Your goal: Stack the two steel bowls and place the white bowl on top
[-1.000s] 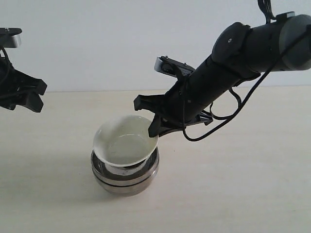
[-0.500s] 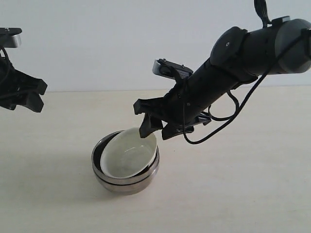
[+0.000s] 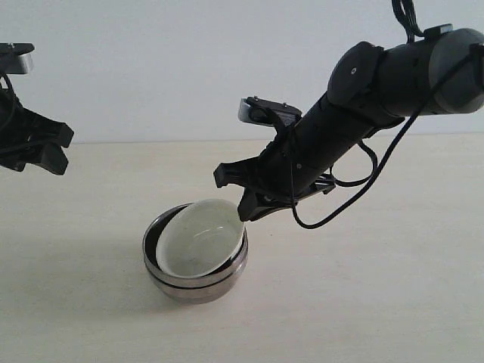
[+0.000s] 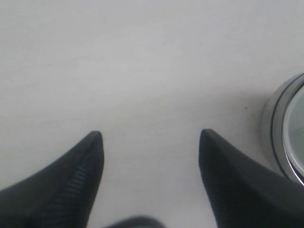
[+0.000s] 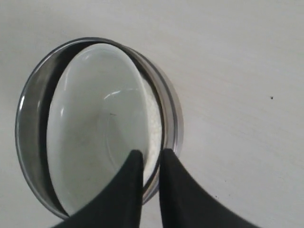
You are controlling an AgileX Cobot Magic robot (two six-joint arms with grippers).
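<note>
The two steel bowls [image 3: 198, 284] stand nested one in the other at the table's middle; their shiny rim [image 5: 29, 99] also shows at the edge of the left wrist view [image 4: 281, 142]. The white bowl [image 3: 201, 242] lies inside them, tilted, with its right rim raised against the steel rim. In the right wrist view the white bowl [image 5: 95, 128] fills most of the steel opening. My right gripper [image 3: 231, 197] hovers just over that right rim, its jaws a narrow gap apart [image 5: 151, 154], gripping nothing. My left gripper [image 4: 149, 135] is partly open over bare table, far left [image 3: 47, 150].
The pale wooden table [image 3: 363, 287] stretches around the stack. The right arm [image 3: 355, 106] and its looping cable [image 3: 355, 193] reach in from the upper right above the table.
The white bowl, held tilted above the steel bowls a second ago, dropped down into them. My right gripper let go of its rim and drew slightly back to the right. The left arm stayed still.
</note>
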